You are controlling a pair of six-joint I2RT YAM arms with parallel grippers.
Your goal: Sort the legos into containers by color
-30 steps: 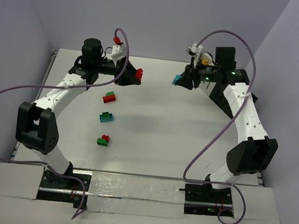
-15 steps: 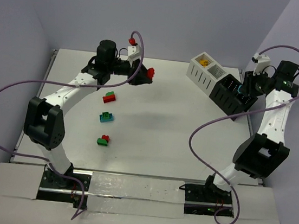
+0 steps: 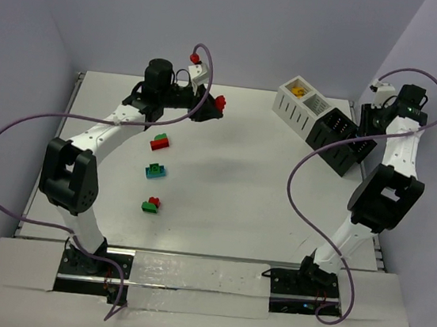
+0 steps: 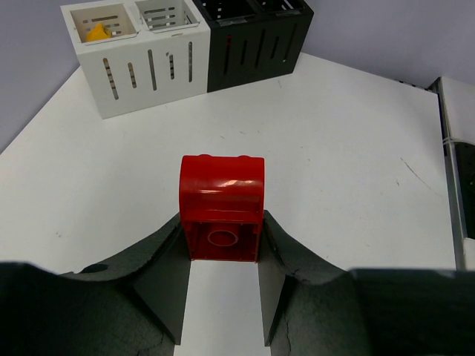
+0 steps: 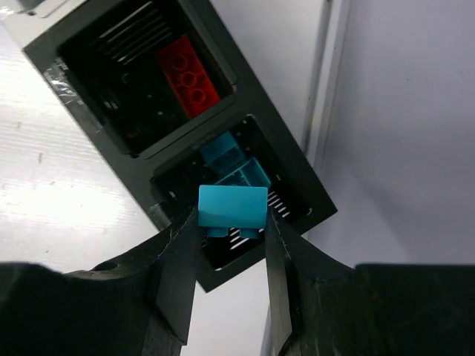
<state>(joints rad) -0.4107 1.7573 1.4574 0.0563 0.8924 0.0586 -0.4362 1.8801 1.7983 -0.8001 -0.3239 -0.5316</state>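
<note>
Pinching a red brick (image 4: pixel 222 208) in the left gripper (image 4: pixel 222 231), jaws pressed flat on its two side faces, apparently clear of the table (image 4: pixel 334 148), near the far edge and left of its middle, well apart from the containers. Studs pointing away from the wrist, hollow underside toward the camera; no clear long axis, about as wide as tall from here. Clamping a teal brick (image 5: pixel 232 208) in the right gripper (image 5: pixel 232 231) by its short ends, long axis crosswise between the jaws. Hanging just over the black container (image 5: pixel 245 111) near the far-right corner, above the compartment holding other teal bricks (image 5: pixel 236 167), next to the one with a second red brick (image 5: pixel 188 78). Hard to tell which way its studs face. Judging by look: hard, light, glossy plastic, stiff enough for a firm squeeze, likely to slip if nipped near a corner, unlikely to break on a short drop. Best taken across two flat parallel sides, centred, never over the studs. Left to sort, in a line toward the left edge: a red-on-green pair (image 3: pixel 160 142), a teal-and-green pair (image 3: pixel 155 171), a green-and-red pair (image 3: pixel 150 204). Probably to be pulled apart, one gripper per half. Beside the black container, a white container (image 4: pixel 148 74) with a yellow brick (image 4: pixel 96 32) in its end compartment.
</note>
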